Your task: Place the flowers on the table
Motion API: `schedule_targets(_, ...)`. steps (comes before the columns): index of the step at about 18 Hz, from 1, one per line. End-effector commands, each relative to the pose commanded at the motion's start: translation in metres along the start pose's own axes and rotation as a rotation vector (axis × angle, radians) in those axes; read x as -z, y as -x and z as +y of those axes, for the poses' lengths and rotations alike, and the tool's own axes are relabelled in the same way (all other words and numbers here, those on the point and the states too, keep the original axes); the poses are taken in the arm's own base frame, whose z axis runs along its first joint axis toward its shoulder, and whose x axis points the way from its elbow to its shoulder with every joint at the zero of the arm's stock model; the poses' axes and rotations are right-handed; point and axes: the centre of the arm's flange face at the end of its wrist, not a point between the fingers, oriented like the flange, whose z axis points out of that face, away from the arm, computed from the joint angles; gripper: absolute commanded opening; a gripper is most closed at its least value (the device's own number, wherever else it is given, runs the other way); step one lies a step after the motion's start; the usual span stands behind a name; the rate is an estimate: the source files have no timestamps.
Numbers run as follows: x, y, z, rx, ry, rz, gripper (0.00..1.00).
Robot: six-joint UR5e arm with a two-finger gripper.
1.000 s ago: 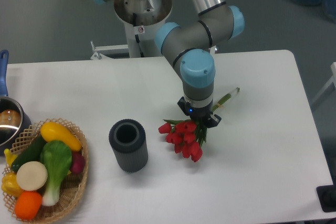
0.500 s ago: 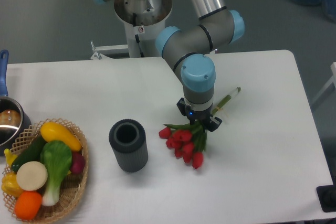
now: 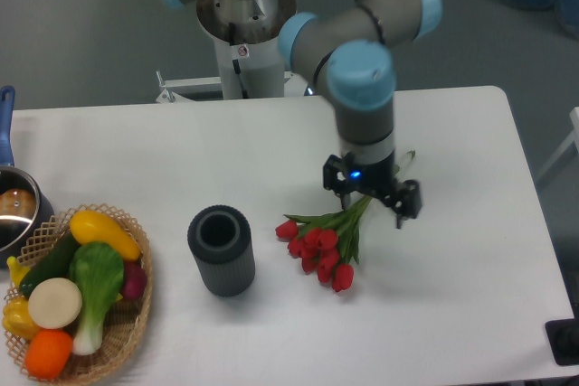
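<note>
Lay flat on the table [image 3: 470, 314], the flowers [image 3: 324, 241]: red heads fanned toward the near edge, green stems angled up and back beneath the hand [image 3: 373, 198]. Rising well above those stems, fingers spread wide apart on either side, gripping nothing. Judged released, then; placing looked essentially done, bunch resting to the right of the dark grey vase [image 3: 221, 250] and near it, not touching. Left over, by the look of things: only the rest of the arm's lift. Sat untouched at the near left corner, the wicker basket [image 3: 127, 336] of toy vegetables.
</note>
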Motion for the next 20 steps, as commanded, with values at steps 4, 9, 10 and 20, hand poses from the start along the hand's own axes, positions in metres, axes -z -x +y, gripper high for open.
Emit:
schedule_targets(4,0.041,0.016,0.003,0.004,-0.024,-0.066,1.0)
schedule_targets(9,0.074,0.032,0.026,-0.018,-0.025,-0.119,1.0)
schedule_targets(10,0.077,0.033,0.03,-0.032,-0.022,-0.123,1.0)
schedule_targets(20,0.085,0.035,0.043,-0.047,-0.018,-0.135,1.0)
